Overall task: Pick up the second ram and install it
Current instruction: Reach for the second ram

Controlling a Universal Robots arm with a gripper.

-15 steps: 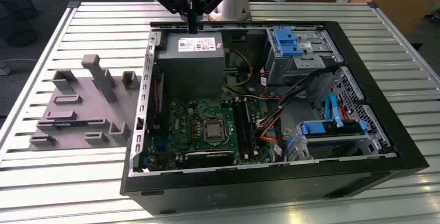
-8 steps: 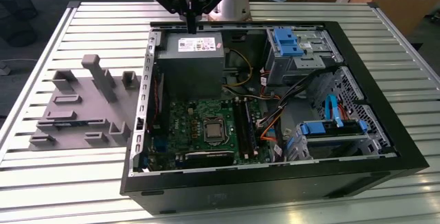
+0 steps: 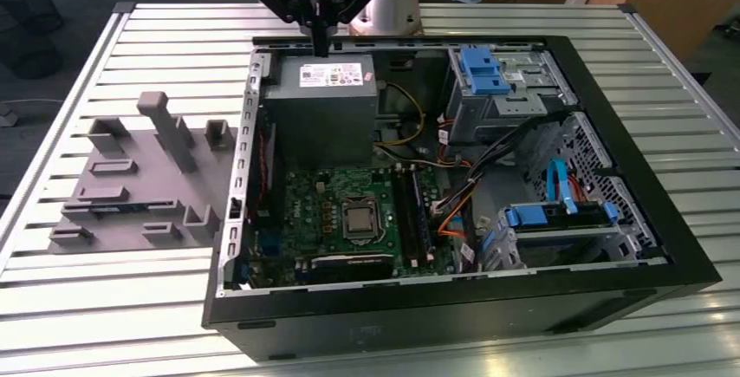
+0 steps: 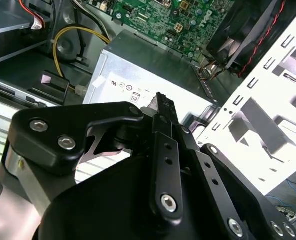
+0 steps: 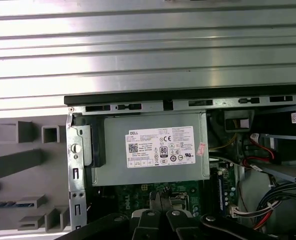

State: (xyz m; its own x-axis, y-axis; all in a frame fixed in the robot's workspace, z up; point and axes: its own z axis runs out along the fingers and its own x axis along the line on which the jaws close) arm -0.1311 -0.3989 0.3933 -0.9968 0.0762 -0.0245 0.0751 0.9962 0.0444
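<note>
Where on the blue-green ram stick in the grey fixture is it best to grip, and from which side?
Grip the ram stick at the middle of its upper long edge, from straight above, jaws across its flat faces. It seems to stand on edge in a slot of the grey fixture, leaving that edge free.

Both wrist views overlook the power supply (image 5: 150, 150).

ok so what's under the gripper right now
The grey power supply with its pale label, inside the open computer case, sits below the gripper, jaws closed. Whatever lies beneath the power supply is covered.
</note>
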